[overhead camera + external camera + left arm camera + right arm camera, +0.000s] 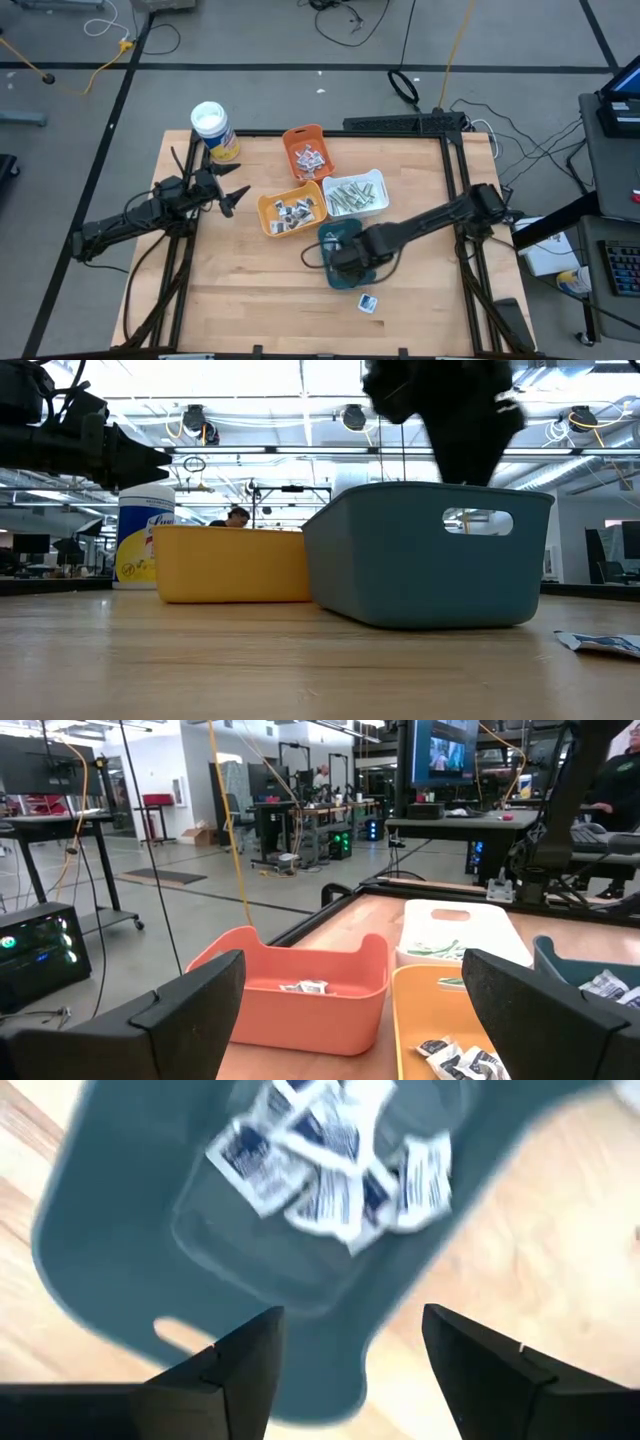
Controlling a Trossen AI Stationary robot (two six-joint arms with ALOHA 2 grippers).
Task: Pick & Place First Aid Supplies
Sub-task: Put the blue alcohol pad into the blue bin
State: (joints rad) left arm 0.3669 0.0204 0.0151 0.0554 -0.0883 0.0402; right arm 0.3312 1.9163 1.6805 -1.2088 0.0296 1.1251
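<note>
- Nearest the table's front edge, one blue-printed white sachet (367, 302) lies alone on the bare wood, just in front of the teal tray; it looks like a stray that has yet to be sorted.
- Just behind it, the right gripper (350, 1370) hangs over the teal tray (338, 268) with its fingers spread and nothing between them. The wrist view looks straight down on a heap of blue-printed sachets (330, 1165) in the tray's bottom, so the spread fingers read as a drop just made into that tray.
- The trays sit in a tight cluster mid-table, seemingly one kind of supply to each: the yellow tray (268, 205) holds dark-printed sachets (295, 212), and the white tray (381, 183) holds pale grey-green strips (350, 196).
- Farther back, the orange tray (297, 135) carries dark-printed sachets (310, 160).
- The left gripper (237, 195) waits off the yellow tray's left side, fingers wide and empty, clear of the right arm's working area.
- At the far left corner stands the white-lidded canister (213, 130), upright and apart from the sorting.
</note>
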